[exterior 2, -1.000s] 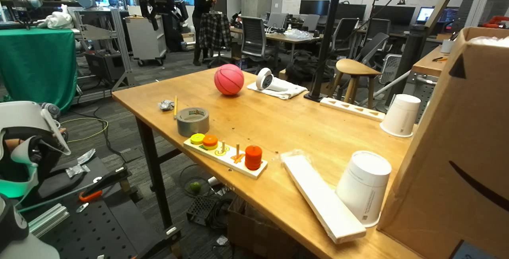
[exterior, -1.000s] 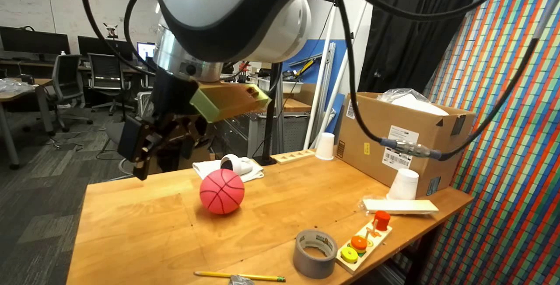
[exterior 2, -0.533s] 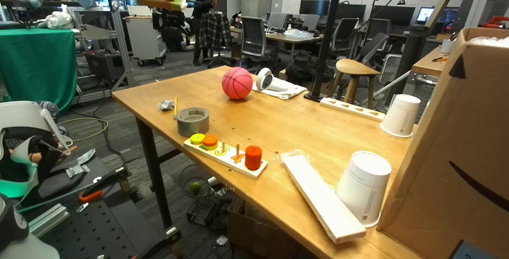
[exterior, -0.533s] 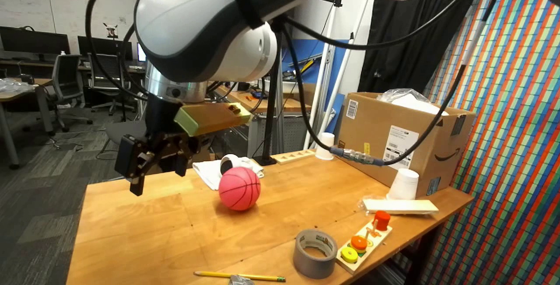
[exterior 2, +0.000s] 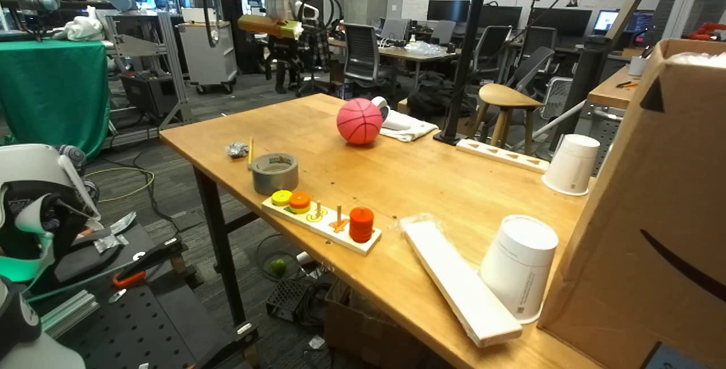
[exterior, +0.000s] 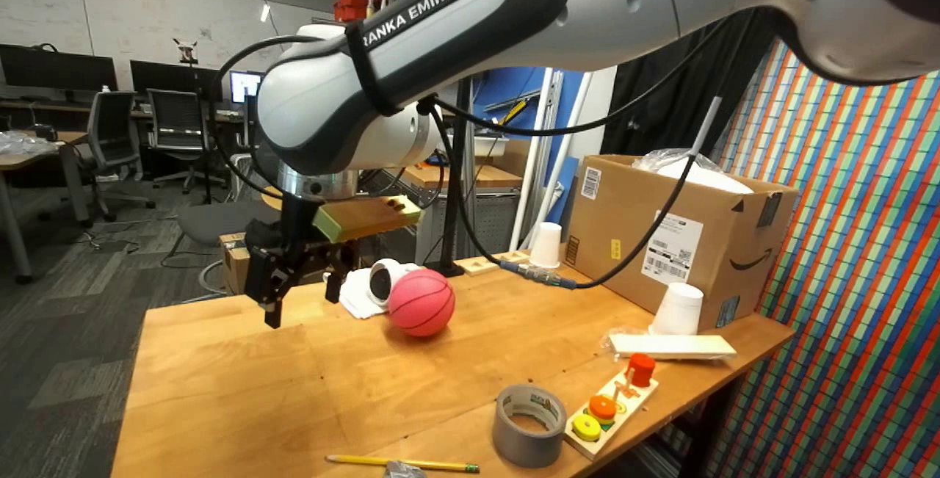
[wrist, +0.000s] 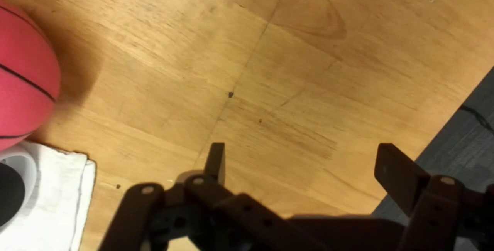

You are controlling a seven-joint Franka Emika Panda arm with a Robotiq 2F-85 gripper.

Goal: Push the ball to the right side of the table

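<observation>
- Pink ball with black seams (exterior: 421,302): on the light wooden table (exterior: 242,382), far half, left of centre as seen in an exterior view; just beside a white device with a round dark face (exterior: 384,280) — contact cannot be told.
- Folded white cloth (exterior: 360,299): under the device.
- Black two-fingered gripper (exterior: 302,305): above the far left part — jaws spread wide, apart from the ball and to its left.
- Grey tape roll (exterior: 527,447): near right, beside a pale wooden peg board with yellow, orange and red discs (exterior 2: 328,227).
- Yellow pencil (exterior: 444,465): near side, left of the tape.
- Brown cardboard box (exterior: 628,206): far right.
</observation>
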